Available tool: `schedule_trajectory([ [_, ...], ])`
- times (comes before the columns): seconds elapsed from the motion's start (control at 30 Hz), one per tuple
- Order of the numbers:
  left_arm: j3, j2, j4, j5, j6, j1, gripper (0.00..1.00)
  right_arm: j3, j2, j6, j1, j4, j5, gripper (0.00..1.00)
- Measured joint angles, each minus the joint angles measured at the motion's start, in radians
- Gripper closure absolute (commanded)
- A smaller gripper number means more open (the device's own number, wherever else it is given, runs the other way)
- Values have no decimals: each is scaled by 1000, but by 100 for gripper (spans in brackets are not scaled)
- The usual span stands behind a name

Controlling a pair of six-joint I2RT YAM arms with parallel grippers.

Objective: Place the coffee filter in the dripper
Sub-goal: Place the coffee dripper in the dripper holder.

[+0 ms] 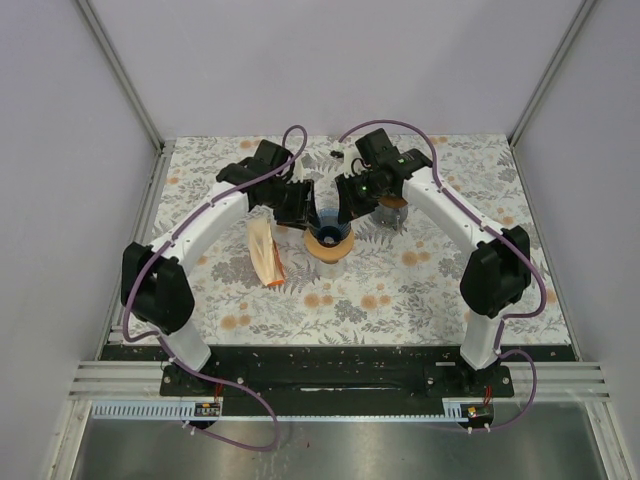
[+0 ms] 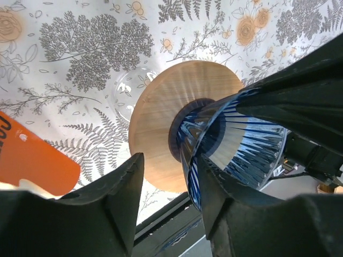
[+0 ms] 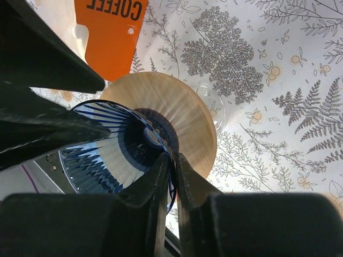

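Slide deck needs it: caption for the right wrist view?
Right gripper pinches the rim of the blue dripper, wooden base beneath, orange coffee packet on the floral tablecloth beyond.

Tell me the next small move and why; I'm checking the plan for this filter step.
Probably lift the open left gripper off the rim of the dripper and toward the orange filter pack: it holds nothing, no filter shows in the dripper, and the right gripper pinches the rim, steadying it.

The word "COFFEE" is printed in dark capitals on the orange packet (image 3: 110, 37), and it is seen upside down in the right wrist view. In the left wrist view, only the first letters, "CO", are seen on the packet's edge, and the rest is cut off.
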Motion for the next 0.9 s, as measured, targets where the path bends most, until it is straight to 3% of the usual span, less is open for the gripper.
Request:
schedule_trajectory([
  [0.2,81,-18,-32,-45,80,0,27,6,8,-1,2,-26,34,66],
  [0.4,118,-92,-52,-71,170,0,19,55,11,-4,2,-57,53,44],
  [0.57,129,-149,-73,-116,246,2,1,139,10,-12,2,-66,52,37],
  [0.9,-14,-333,-27,-385,360,96,1,193,-34,-1,34,-6,142,27],
])
